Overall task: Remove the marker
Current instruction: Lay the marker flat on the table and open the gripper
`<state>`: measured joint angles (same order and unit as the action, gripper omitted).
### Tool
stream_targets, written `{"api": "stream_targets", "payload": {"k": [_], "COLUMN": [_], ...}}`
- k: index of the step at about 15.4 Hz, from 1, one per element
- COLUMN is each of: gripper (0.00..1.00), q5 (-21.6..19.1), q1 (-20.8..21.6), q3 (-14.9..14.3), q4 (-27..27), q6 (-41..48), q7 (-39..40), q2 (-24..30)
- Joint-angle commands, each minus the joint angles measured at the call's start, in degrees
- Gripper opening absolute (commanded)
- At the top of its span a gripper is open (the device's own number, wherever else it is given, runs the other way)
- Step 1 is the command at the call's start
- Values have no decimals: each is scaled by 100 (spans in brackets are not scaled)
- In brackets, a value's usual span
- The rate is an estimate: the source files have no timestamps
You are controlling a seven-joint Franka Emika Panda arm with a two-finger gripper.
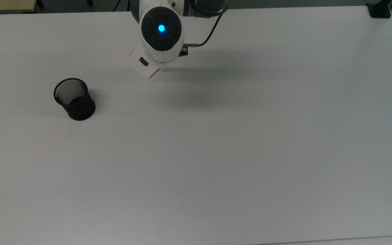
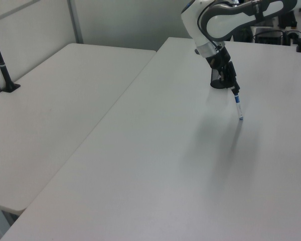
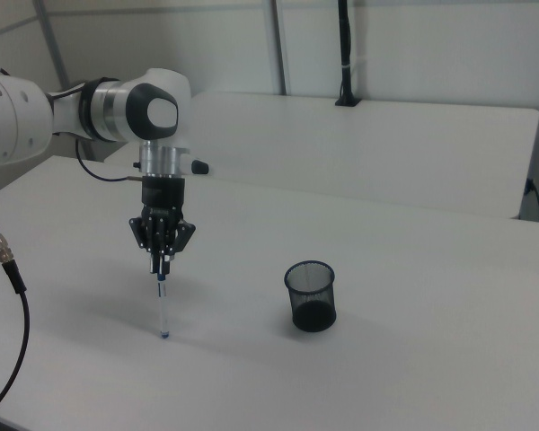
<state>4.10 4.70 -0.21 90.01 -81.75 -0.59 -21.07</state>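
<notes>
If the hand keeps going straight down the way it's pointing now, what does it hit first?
The hand points down, shut on the marker, whose lower tip looks at or just above the table. Going on would most likely press the marker into the table first. The mesh cup stands off to the side.

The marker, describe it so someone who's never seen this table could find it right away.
On the wide white table, find the robot's gripper. Pinched in it, hanging with its tip at the tabletop, is the marker. It is slim and white with blue ends, unlike the squat black mesh cup standing apart.
</notes>
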Motion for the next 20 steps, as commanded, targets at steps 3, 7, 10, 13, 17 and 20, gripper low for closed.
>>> {"api": "stream_targets", "payload": {"k": [3,7,10,13,17,20], "gripper": [9,11,13,39,66,72], "q5": [-93,-76,-76,-41,-14,-23], "q1": [31,4,-22,-13,-5,-31], "q3": [-67,-76,-76,-76,-76,-76], "q4": [78,157,245,403,386,342], "q6": [-946,-1606,-2159,-2617,-2697,-2627], "q7": [-352,-565,-582,-705,-811,-820], "q2": [-284,-301,-310,-336,-407,-311]}}
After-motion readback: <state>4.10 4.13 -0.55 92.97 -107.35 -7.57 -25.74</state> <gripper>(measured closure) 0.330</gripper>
